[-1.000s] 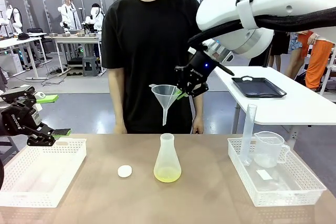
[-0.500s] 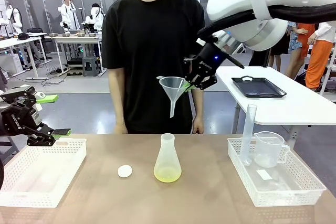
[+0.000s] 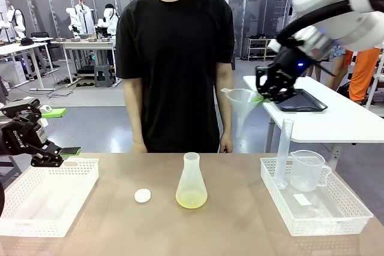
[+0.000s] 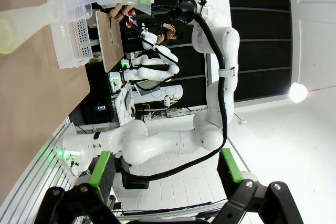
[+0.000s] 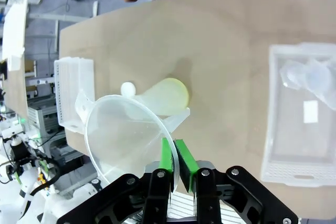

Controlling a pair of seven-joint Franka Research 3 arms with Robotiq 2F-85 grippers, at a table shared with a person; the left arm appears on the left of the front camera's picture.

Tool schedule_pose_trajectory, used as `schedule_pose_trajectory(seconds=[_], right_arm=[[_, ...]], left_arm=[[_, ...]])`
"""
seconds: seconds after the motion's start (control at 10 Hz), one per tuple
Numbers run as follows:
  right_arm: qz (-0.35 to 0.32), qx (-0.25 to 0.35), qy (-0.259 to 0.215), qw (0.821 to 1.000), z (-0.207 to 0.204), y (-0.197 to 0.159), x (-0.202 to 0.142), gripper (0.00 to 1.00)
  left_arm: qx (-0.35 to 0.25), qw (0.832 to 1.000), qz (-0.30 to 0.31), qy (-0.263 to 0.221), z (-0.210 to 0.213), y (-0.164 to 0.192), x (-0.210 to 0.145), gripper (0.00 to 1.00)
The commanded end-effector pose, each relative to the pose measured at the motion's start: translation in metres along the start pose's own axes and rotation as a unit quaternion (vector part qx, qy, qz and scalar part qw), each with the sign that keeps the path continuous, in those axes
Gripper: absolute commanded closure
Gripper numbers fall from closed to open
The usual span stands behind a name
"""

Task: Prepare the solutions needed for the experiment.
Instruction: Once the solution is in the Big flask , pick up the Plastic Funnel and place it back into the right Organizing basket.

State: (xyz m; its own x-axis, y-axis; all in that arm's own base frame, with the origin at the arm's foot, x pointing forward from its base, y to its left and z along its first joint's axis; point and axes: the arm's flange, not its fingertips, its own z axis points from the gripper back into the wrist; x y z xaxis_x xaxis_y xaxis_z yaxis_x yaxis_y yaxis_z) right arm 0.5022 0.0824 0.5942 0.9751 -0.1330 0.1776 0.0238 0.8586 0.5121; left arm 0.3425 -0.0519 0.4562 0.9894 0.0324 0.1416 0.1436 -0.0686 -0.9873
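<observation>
A translucent conical flask (image 3: 191,181) stands at mid-table with the pale yellow-green solution (image 3: 191,199) as a thin band at its bottom. My right gripper (image 3: 263,95) is shut on the rim of a clear plastic funnel (image 3: 239,105), held high to the right of the flask, stem pointing down. From the right wrist, the funnel (image 5: 126,134) sits pinched between the green pads of the right gripper (image 5: 177,160), with the flask (image 5: 164,97) lying far below. My left gripper (image 3: 53,155) hovers open over the left tray; its jaws (image 4: 165,170) stand wide with nothing between them.
A white mesh tray (image 3: 60,163) sits at the left. Another white tray (image 3: 336,229) at the right holds a beaker (image 3: 306,171) and a tall graduated cylinder (image 3: 283,151). A small white disc (image 3: 143,195) lies left of the flask. A person (image 3: 174,58) stands at the far side.
The right arm has carried the funnel to the right, away from above the flask and toward the right tray. The left arm has not moved.
</observation>
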Motion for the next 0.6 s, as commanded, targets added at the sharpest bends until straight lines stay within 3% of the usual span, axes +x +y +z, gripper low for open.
schedule_pose_trajectory(seconds=[0.0, 0.3, 0.5], right_arm=[[-0.005, -0.025, -0.011, 1.0, 0.017, -0.022, -0.014, 1.0], [-0.02, -0.046, -0.007, 0.999, 0.028, -0.049, -0.022, 1.0], [-0.021, -0.027, -0.017, 0.999, 0.031, -0.04, -0.013, 1.0]], left_arm=[[-0.008, 1.0, 0.002, 0.002, 0.0, -0.002, 0.0, 0.0], [-0.008, 1.0, 0.002, 0.002, 0.0, -0.002, 0.0, 0.0], [-0.008, 1.0, 0.002, 0.002, 0.0, -0.002, 0.0, 0.0]])
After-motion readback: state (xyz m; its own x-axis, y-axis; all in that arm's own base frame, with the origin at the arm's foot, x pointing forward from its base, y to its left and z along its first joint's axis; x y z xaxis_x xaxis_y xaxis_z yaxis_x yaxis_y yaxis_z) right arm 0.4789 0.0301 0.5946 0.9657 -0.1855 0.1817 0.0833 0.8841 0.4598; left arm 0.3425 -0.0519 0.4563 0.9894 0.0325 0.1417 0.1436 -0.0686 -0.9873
